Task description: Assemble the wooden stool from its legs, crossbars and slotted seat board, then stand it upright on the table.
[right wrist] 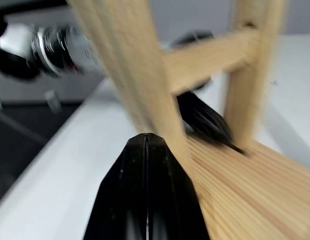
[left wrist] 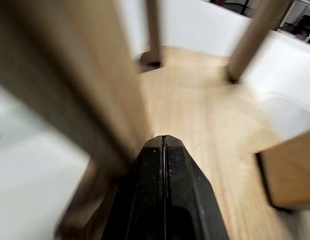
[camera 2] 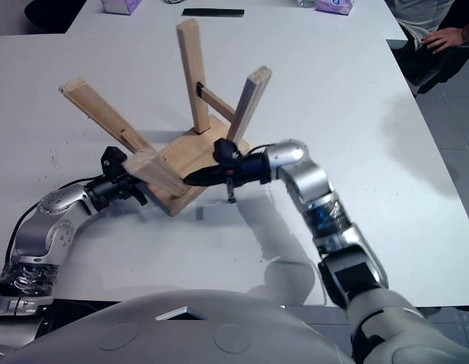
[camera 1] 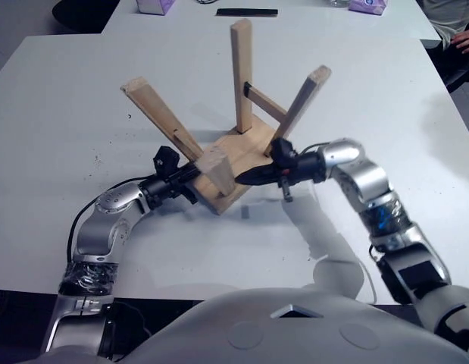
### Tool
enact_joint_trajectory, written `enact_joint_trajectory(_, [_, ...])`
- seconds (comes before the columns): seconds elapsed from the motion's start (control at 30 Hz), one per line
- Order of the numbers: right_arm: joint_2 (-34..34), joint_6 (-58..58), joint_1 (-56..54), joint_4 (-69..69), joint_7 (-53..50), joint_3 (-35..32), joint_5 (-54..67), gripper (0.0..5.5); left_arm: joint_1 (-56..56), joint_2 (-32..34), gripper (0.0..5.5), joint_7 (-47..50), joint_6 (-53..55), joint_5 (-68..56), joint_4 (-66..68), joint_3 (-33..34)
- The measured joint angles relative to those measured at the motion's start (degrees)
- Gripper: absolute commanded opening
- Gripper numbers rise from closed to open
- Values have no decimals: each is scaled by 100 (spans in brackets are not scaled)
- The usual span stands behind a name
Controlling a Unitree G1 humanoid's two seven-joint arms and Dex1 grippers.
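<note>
White table [camera 1: 386,114] bears upturned stool [camera 1: 238,150] — left gripper [camera 1: 192,174], right gripper [camera 1: 242,179] both closed by it.

Seat board [left wrist: 195,100], ahead of the fingertips: pale tan wood, straight parallel grain | legs [camera 1: 242,72], crossbar [camera 1: 266,102]: same light wood, dark at the joint | left gripper [left wrist: 164,137], right gripper [right wrist: 146,135]: black, faintly speckled | table [camera 1: 67,91] beneath the fingers: plain white, few dark specks
</note>
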Motion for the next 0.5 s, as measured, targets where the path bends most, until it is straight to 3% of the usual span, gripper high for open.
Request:
enact_joint_trajectory(0.13, [-26, 187, 518, -701, -831, -23, -173, 0, -92, 24, 1, -82, -165, 102, 250, 114])
enact_joint_trajectory(0.3, [-978, 686, 1758, -2117, -1035, -394, 74, 0, 362, -22, 1, 130, -29, -229, -46, 851])
enact_joint_trajectory(0.4, [-1469, 647, 1930, -1923, -1246, -1107, 43, 0, 938, -23, 1, 333, 248, -656, -508, 1610])
enact_joint_trajectory(0.5, [-1786, 382, 1563, -795, -1643, -1558, -346, 0, 1736, 124, 1, 223, 570, -930, -1081, 2096])
